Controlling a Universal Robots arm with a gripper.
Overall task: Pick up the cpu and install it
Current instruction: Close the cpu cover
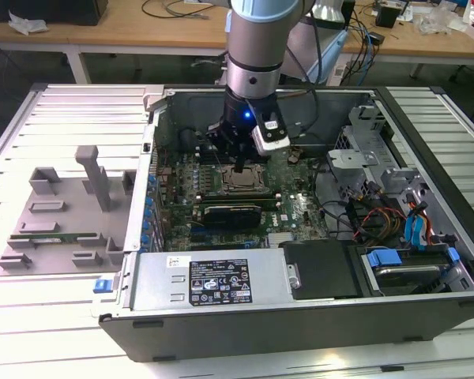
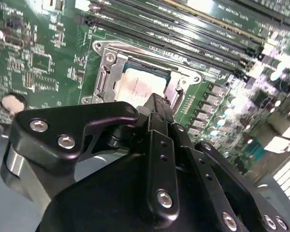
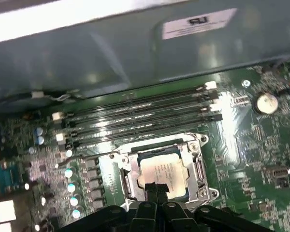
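Observation:
The cpu [image 1: 241, 181] [image 2: 139, 83] [image 3: 165, 168], a small square chip with a pale metal top, lies flat inside the open socket frame [image 2: 106, 72] [image 3: 199, 166] on the green motherboard [image 1: 294, 212]. My gripper [image 1: 238, 163] [image 2: 157, 102] [image 3: 156, 187] hangs straight down over the socket. Its black fingers are shut together, and their tips sit at one edge of the chip's top plate. Whether the tips touch the plate is hard to tell. Nothing is held between the fingers.
The board lies in an open computer case [image 1: 134, 237] with a power supply [image 1: 213, 280] at the front. A drive cage [image 1: 363, 142] and loose cables [image 1: 371, 217] are at the exterior view's right. Memory slots [image 3: 135, 121] run beside the socket. A grey fixture [image 1: 63, 213] stands outside the case.

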